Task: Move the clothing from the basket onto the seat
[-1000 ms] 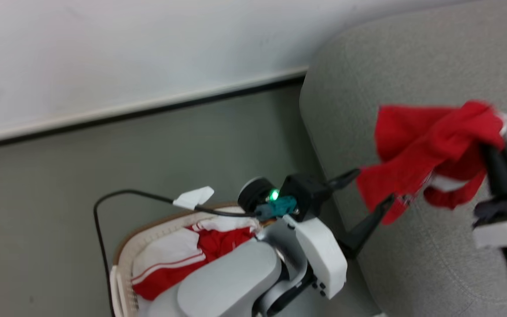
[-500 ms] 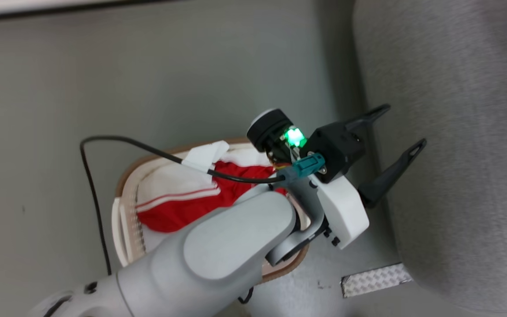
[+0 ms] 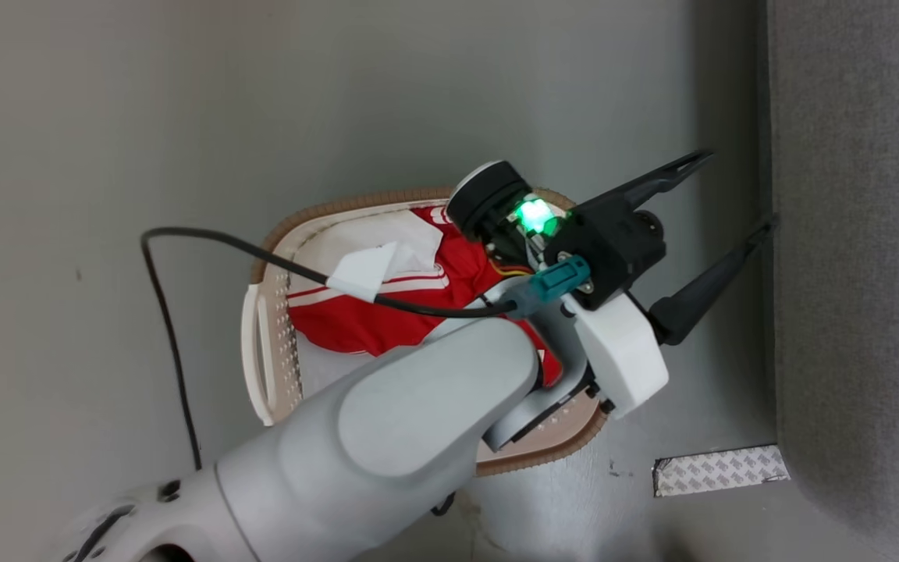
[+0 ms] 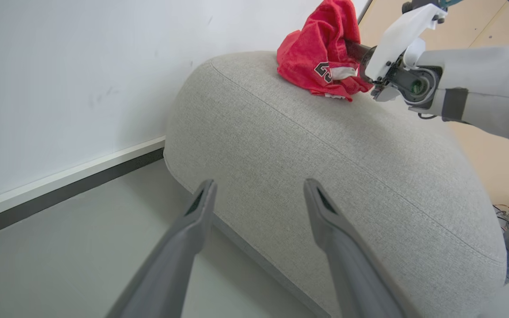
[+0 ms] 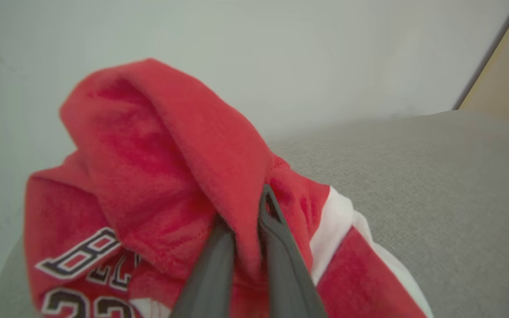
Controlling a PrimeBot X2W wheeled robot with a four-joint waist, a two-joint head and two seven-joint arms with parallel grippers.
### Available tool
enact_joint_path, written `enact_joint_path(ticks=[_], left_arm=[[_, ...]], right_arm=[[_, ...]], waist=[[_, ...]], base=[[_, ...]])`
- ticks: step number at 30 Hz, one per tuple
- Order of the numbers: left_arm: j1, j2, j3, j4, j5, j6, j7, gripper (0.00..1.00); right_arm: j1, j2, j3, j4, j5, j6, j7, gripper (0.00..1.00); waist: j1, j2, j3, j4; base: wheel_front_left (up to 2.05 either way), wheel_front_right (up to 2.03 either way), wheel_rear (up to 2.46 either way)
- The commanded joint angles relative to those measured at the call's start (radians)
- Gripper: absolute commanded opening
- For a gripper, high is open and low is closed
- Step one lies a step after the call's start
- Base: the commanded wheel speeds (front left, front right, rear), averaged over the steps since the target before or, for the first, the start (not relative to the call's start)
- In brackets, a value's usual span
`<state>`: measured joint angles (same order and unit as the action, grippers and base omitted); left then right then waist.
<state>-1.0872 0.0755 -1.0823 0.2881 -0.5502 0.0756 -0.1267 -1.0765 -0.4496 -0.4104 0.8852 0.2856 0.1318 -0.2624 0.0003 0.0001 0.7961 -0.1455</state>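
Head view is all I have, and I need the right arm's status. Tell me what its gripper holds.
Observer: The right gripper is shut on a red jersey.
Operator: Give me the jersey's position.
Observer: It is bunched on top of the seat, with its lower folds resting on the fabric.
Operator: Describe its markings so I can log it.
Observer: It has dark, white-edged lettering and white trim.
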Motion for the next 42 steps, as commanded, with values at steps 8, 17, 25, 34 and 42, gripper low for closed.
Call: enact_joint_path(ticks=[8, 17, 25, 34, 42], left_arm=[[0.092, 0.053, 0.017, 0.046, -0.038, 0.014, -0.054, 1.00], [0.265, 0.090, 0.065, 0.078, -0.109, 0.052, -0.118, 1.00], [0.441, 0.126, 0.160, 0.050, -0.146, 0.093, -0.138, 1.00], [0.642, 0.164, 0.307, -0.035, -0.095, 0.121, -0.138, 1.00], [0.832, 0.168, 0.514, -0.115, 0.000, 0.129, -0.138, 1.00]], right_arm=[[0.176, 0.061, -0.033, -0.097, -0.053, -0.002, -0.003, 1.00], [0.489, 0.083, -0.004, -0.386, -0.058, -0.002, -0.002, 1.00], [0.746, 0.162, 0.058, -0.658, -0.058, -0.002, -0.002, 1.00], [0.932, 0.232, 0.170, -0.808, -0.094, -0.002, -0.002, 1.00], [1.046, 0.269, 0.270, -0.870, -0.137, -0.002, -0.002, 1.00]], waist=[[-0.0003, -0.0001, -0.138, -0.028], [-0.0003, -0.0001, -0.377, 0.011], [-0.0003, -0.0001, -0.564, 0.081], [-0.0003, -0.0001, -0.675, 0.135], [-0.0003, -0.0001, -0.724, 0.187]], base=[[0.00, 0.00, 0.00], [0.00, 0.00, 0.00], [0.00, 0.00, 0.00], [0.00, 0.00, 0.00], [0.00, 0.00, 0.00]])
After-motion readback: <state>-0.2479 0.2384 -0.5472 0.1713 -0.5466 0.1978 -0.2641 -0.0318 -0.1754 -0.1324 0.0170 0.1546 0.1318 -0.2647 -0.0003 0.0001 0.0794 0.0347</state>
